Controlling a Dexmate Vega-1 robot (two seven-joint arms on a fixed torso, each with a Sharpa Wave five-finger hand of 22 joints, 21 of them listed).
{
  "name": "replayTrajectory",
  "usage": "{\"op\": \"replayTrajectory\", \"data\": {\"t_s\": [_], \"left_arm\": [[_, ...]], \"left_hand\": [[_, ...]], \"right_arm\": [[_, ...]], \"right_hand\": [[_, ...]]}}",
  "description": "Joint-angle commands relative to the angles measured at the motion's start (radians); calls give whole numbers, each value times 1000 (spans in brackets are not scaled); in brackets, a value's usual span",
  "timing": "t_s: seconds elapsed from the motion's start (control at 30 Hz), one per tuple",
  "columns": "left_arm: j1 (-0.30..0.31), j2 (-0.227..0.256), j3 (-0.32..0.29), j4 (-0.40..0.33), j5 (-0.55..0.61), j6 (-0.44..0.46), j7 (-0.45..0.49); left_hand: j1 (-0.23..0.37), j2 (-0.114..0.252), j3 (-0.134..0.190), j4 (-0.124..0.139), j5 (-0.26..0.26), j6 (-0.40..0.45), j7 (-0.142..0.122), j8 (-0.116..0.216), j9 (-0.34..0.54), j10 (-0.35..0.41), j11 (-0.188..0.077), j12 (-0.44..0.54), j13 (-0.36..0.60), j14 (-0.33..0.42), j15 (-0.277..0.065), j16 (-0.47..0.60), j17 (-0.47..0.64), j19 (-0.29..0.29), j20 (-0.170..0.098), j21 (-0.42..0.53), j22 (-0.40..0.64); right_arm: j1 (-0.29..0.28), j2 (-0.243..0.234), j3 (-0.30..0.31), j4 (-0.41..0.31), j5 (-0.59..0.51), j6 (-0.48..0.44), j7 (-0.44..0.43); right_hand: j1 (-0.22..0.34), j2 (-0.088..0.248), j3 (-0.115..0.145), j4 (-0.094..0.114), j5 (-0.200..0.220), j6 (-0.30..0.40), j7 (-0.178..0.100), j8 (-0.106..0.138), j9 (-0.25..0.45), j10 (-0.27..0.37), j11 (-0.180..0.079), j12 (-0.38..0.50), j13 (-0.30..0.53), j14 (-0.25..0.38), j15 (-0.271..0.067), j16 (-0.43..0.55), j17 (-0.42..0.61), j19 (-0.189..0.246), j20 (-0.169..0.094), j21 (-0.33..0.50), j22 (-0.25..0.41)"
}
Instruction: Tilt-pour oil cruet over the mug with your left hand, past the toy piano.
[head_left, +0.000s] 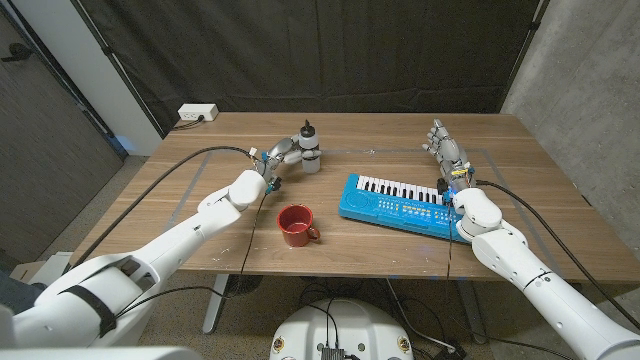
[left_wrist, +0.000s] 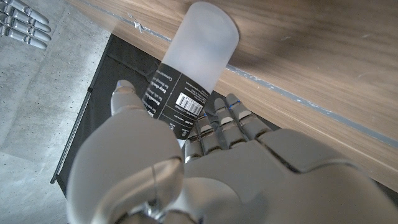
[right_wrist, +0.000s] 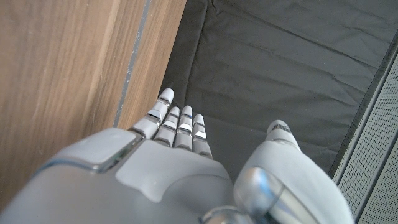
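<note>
Left hand (head_left: 283, 155) has its fingers still part open around the oil cruet (head_left: 309, 148), upright near the table's (head_left: 200, 240) far edge, left of centre; it has not left the wood; so this looks like the grasp step, pour not yet begun. The mug (head_left: 296, 225) waits near the front edge, beside the toy piano (head_left: 400, 203); next comes a carry toward the mug, then a tilt. Right hand (head_left: 447, 152) holds nothing, fingers apart, toward the far right.

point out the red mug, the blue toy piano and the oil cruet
red ceramic mug (head_left: 294, 224), head view, on its rim
blue plastic toy piano (head_left: 395, 210), head view, on its blue body
frosted oil cruet with black label (left_wrist: 202, 43), left wrist view, on its frosted body
</note>
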Motion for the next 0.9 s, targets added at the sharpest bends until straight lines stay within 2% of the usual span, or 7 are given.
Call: {"op": "replayTrajectory", "data": {"t_s": [0.03,0.13,0.27,0.33,0.4,0.63,0.9], "left_arm": [[-1,-46,-11,37,-25,-8,52],[7,-60,-21,38,-32,-8,88],[19,-74,-36,36,-51,-8,121],[25,-80,-44,33,-65,-6,130],[29,-83,-51,31,-82,-5,126],[49,-71,-67,-3,-122,1,109],[104,-12,-102,-156,-123,61,131]], "left_hand": [[67,41,29,-15,-18,63,2,18,6,92,-28,17,2,102,-73,20,4,90,0,34,3],[101,60,45,-22,-38,122,3,30,6,164,-38,28,3,176,-96,29,4,153,-9,58,3],[188,89,104,-31,-84,260,10,57,9,315,-44,45,5,348,-135,49,2,275,-29,110,4],[219,96,135,-28,-98,325,9,70,10,360,-6,44,5,411,-151,50,0,324,-35,134,4],[242,103,168,-18,-109,373,20,76,11,406,-5,44,6,464,-147,49,0,375,-36,158,3],[260,111,209,-2,-118,408,38,76,12,439,12,39,7,485,-140,38,1,394,-29,168,-3],[256,109,229,17,-128,400,40,63,12,428,18,24,8,469,-122,21,2,369,-12,157,-6]], "right_arm": [[1,0,0,7,11,-9,6],[0,0,1,9,13,-7,5],[1,0,1,12,13,-5,6],[2,0,0,13,11,-7,5],[5,0,-1,16,12,-6,8],[10,-2,-2,18,13,-12,11],[-2,-16,8,-1,14,-16,5]], "right_hand": [[8,0,-1,-3,0,8,-6,4,3,2,0,5,4,11,-3,6,5,9,-33,-6,1],[7,0,-2,-3,0,9,-6,4,3,2,-1,5,4,14,-3,7,5,12,-34,-7,1],[9,1,-2,-5,0,8,-6,3,3,1,-2,5,4,15,-3,6,5,15,-34,-8,1],[9,1,-2,-5,0,8,-6,3,3,1,-2,5,4,16,-3,6,5,16,-34,-8,1],[9,2,-3,-5,0,8,-6,3,3,1,-3,4,4,16,-3,6,5,17,-34,-9,1],[8,2,-4,-5,0,8,-7,3,3,1,-3,4,4,20,-4,6,5,19,-34,-11,2],[9,4,-4,-6,0,8,-8,2,3,1,-3,4,4,19,-4,5,5,21,-32,-14,2]]}}
